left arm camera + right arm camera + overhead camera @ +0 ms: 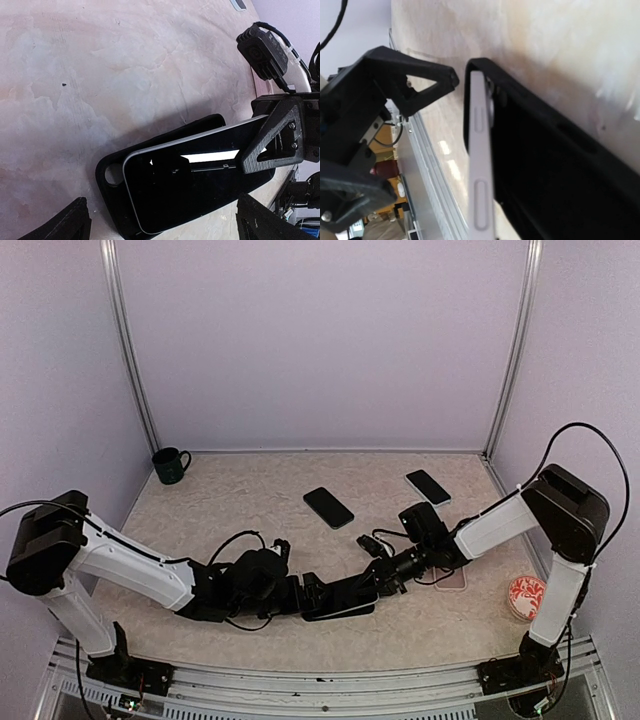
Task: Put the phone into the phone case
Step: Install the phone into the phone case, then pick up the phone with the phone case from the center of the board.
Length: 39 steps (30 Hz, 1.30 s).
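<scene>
Arms meet over the phone [345,602] at the front middle of the desk [250,490]. Left wrist: phone slants in the black case [104,192]; left jaws spread wide, right jaws pressed together on its raised end. Right wrist: one long edge sits above the rim; seating unfinished.

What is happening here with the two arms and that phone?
The phone lies partly in the black case, with one long edge raised above the case wall. The right gripper holds the phone pinched between its fingers. The left gripper stands open around the case and grips nothing.
</scene>
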Each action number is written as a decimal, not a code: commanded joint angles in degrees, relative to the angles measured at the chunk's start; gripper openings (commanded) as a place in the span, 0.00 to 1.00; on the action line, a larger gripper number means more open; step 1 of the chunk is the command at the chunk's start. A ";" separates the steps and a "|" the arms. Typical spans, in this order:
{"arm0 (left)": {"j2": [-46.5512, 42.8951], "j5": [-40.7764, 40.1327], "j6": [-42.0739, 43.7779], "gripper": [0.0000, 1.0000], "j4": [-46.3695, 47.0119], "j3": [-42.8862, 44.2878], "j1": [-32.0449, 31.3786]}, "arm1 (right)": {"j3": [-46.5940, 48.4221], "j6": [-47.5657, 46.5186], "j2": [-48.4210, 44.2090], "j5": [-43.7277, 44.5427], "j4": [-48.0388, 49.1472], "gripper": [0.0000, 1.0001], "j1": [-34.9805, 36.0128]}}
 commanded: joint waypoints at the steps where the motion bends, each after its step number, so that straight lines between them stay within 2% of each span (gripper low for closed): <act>1: 0.47 -2.96 0.79 0.99 -2.28 1.94 -1.04 | -1.55 2.25 2.95 0.09 -3.35 0.00 -0.07; 20: 4.13 -2.32 3.15 0.99 -0.42 4.53 -2.06 | 4.08 1.50 6.74 -3.19 -9.43 0.00 -1.56; 39: 6.40 -0.51 2.79 0.99 1.10 4.79 -2.41 | 5.63 7.88 10.67 -4.75 -0.90 0.00 1.50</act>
